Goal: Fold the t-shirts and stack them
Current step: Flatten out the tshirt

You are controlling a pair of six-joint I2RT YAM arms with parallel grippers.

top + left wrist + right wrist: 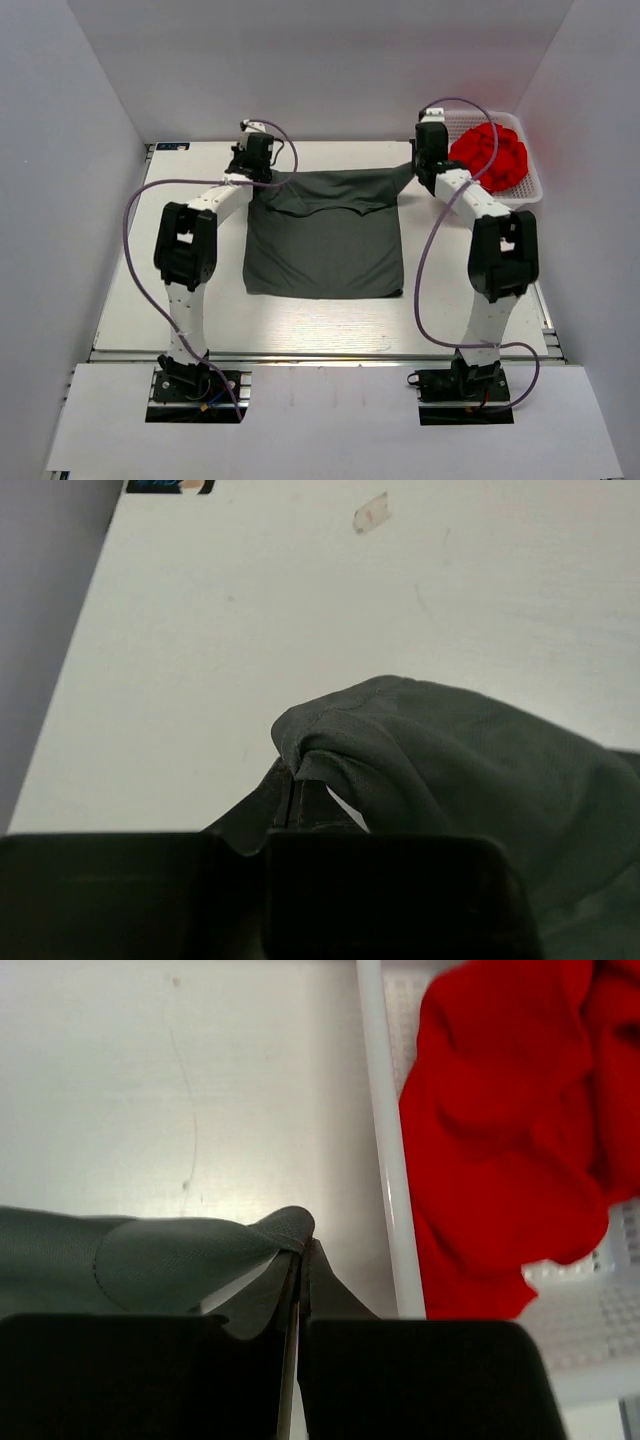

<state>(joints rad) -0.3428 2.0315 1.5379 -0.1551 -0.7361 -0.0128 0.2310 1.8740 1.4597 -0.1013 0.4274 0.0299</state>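
A dark charcoal-grey t-shirt (pixel 325 235) lies partly folded in the middle of the table, its far edge lifted between both arms. My left gripper (pixel 262 175) is shut on the shirt's far left corner; the left wrist view shows the cloth (pixel 440 750) bunched over the closed gripper (pixel 291 780). My right gripper (pixel 418 168) is shut on the far right corner; in the right wrist view the cloth (pixel 150 1255) is pinched at the tips of the gripper (pixel 303 1250).
A white basket (pixel 528 190) at the back right holds crumpled red cloth (pixel 490 155); its rim (pixel 385 1150) and the red cloth (pixel 510 1120) lie just right of my right gripper. White walls enclose the table on three sides.
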